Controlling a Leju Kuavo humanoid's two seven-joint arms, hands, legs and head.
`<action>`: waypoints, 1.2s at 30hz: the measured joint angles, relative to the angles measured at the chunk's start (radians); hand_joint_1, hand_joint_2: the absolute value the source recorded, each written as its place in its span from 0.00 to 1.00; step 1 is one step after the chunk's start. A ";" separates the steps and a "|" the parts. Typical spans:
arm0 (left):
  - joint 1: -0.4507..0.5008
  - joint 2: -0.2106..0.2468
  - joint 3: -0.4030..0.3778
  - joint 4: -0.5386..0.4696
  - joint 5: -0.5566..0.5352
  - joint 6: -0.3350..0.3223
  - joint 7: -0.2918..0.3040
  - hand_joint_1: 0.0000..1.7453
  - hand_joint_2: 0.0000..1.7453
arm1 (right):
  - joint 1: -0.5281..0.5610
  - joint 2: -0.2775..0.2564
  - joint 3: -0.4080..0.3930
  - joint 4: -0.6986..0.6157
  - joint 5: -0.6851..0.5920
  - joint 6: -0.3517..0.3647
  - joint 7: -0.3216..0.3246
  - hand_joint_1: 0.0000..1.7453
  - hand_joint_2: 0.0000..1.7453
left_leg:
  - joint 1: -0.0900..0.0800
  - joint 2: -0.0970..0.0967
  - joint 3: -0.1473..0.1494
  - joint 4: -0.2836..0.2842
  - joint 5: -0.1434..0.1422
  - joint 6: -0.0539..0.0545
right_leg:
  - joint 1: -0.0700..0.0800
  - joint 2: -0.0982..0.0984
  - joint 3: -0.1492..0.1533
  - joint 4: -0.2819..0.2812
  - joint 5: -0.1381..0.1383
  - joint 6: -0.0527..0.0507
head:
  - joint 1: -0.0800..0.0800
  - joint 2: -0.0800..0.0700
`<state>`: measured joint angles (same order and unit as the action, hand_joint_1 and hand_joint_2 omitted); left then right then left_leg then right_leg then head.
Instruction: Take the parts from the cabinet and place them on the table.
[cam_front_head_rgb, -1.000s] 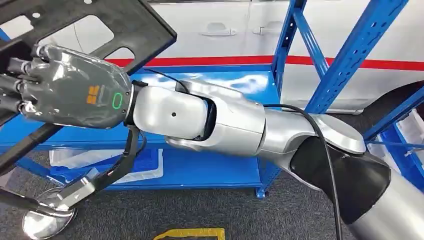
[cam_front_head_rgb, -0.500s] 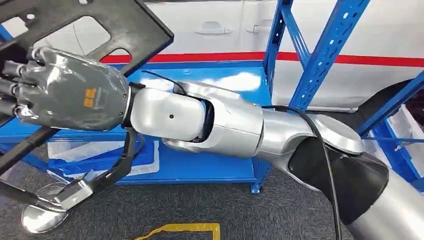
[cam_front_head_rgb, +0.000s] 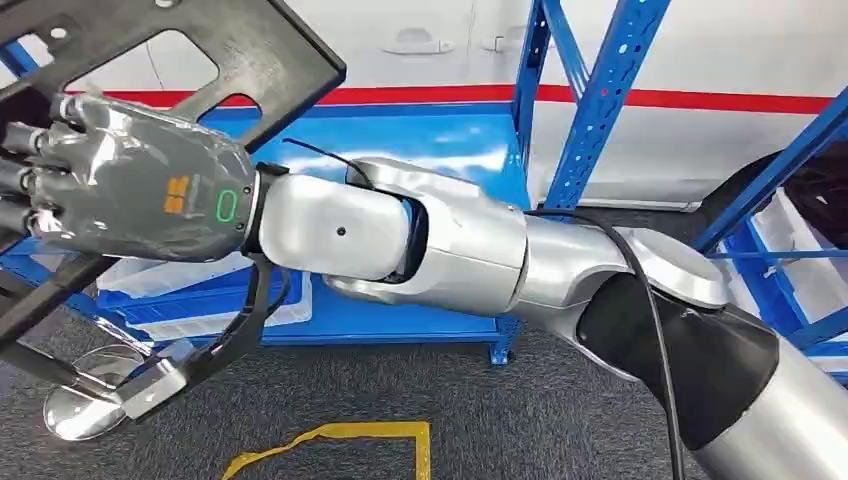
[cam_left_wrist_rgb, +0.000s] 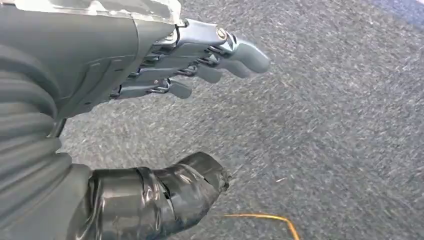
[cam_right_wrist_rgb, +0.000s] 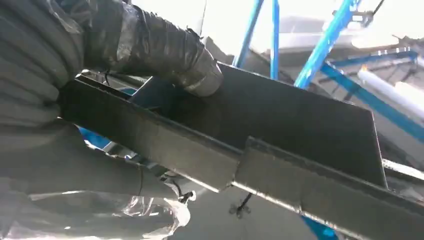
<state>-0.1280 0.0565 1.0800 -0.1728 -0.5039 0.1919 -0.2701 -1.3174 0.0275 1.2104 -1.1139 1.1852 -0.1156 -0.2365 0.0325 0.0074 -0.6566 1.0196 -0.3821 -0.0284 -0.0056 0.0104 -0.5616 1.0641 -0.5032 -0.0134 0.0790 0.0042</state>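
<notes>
Beside the blue cabinet (cam_front_head_rgb: 590, 120), the right hand (cam_front_head_rgb: 140, 185) grips a black frame part (cam_front_head_rgb: 250, 60) aloft; keeping it clear of the uprights looks wise, while the left hand (cam_left_wrist_rgb: 150, 65) hangs empty, fingers apart

right arm (cam_front_head_rgb: 440, 245) silver shells, black elbow | robot hand (cam_front_head_rgb: 140, 190) grey, orange logo, green ring | black cable (cam_front_head_rgb: 655, 330)

One black frame part (cam_front_head_rgb: 240, 55), a flat panel with cut-out openings. Two robot hands: the right hand (cam_front_head_rgb: 130, 185), wrapped around the part, and the left hand (cam_left_wrist_rgb: 150, 65), held over grey carpet. Two blue shelving racks (cam_front_head_rgb: 590, 110). Blue and white plastic bins (cam_front_head_rgb: 200, 290) on the lowest shelf of one. One yellow tape outline (cam_front_head_rgb: 340, 440) on the floor.
</notes>
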 joint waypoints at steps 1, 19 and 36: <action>0.001 0.000 0.000 0.000 0.000 0.000 0.000 0.00 1.00 | 0.001 0.000 0.000 0.000 0.000 0.003 -0.001 1.00 1.00 | 0.002 -0.001 -0.004 -0.001 0.007 -0.007 | 0.000 -0.002 -0.006 -0.001 0.009 -0.009 | 0.000 0.000; -0.004 0.002 0.000 0.000 -0.002 0.004 0.009 0.00 1.00 | 0.020 0.001 0.000 0.000 -0.005 0.020 -0.006 1.00 1.00 | -0.027 0.005 0.126 -0.038 -0.087 0.055 | 0.011 -0.007 -0.160 0.008 0.092 -0.005 | -0.006 0.000; 0.004 -0.019 0.000 0.000 -0.020 0.000 0.018 0.00 1.00 | 0.026 -0.005 0.000 -0.001 -0.039 0.057 -0.009 1.00 1.00 | -0.011 0.002 -0.093 0.162 -0.150 -0.012 | 0.007 -0.011 -0.046 -0.027 0.064 -0.040 | -0.005 0.000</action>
<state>-0.1235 0.0378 1.0800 -0.1728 -0.5238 0.1923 -0.2525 -1.2916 0.0221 1.2104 -1.1151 1.1463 -0.0587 -0.2453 0.0210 0.0094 -0.7494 1.1812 -0.5322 -0.0403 0.0010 -0.0005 -0.6072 1.0371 -0.4388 -0.0529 0.0736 0.0042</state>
